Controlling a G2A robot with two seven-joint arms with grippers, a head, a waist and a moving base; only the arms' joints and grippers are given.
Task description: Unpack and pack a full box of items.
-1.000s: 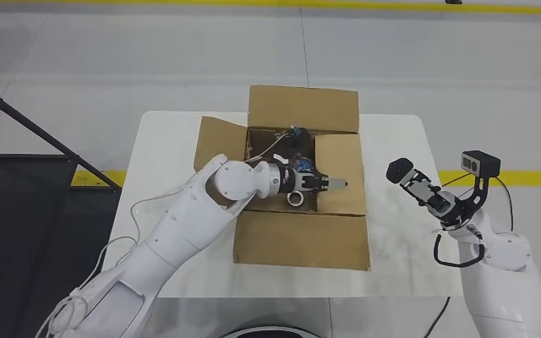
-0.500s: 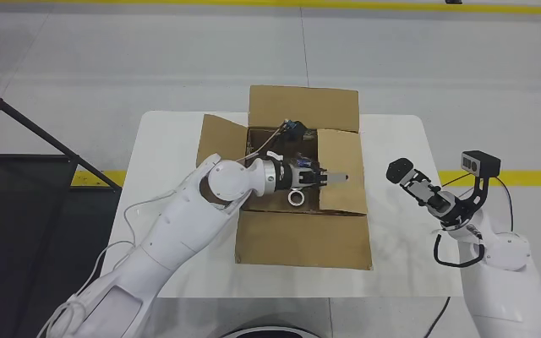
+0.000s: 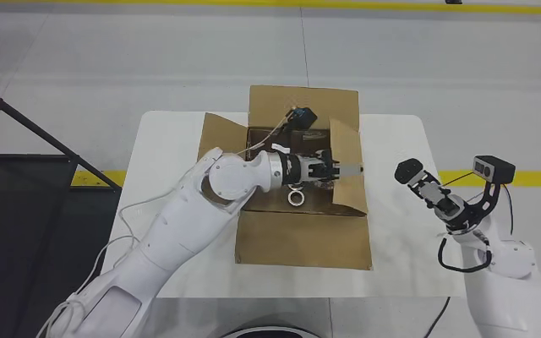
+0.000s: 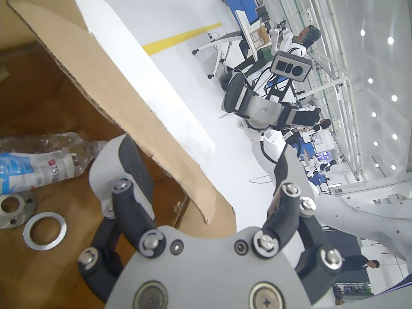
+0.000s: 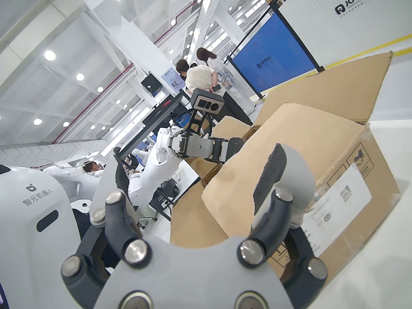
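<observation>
Cardboard box [image 3: 300, 241] stands at centre frame on the white desk [image 3: 169, 144], flaps open. The left gripper [image 3: 351, 168] is over the box's right side, its arm coming in from lower left. Its fingers [image 4: 132, 162] stand wide and straddle the raised right-hand flap [image 4: 112, 75], one inside the box and one outside. Contact with the cardboard cannot be confirmed.

Inside the box lie a clear plastic bottle [image 4: 42, 162], a metal flange [image 4: 14, 207] and a metal ring [image 4: 45, 230], the flange and ring just beside each other. The left arm's wrist camera is over the box's upper edge.

The right gripper [image 3: 407, 171] hangs over the desk right of the box, apart from it, fingers wide and holding nothing.
</observation>
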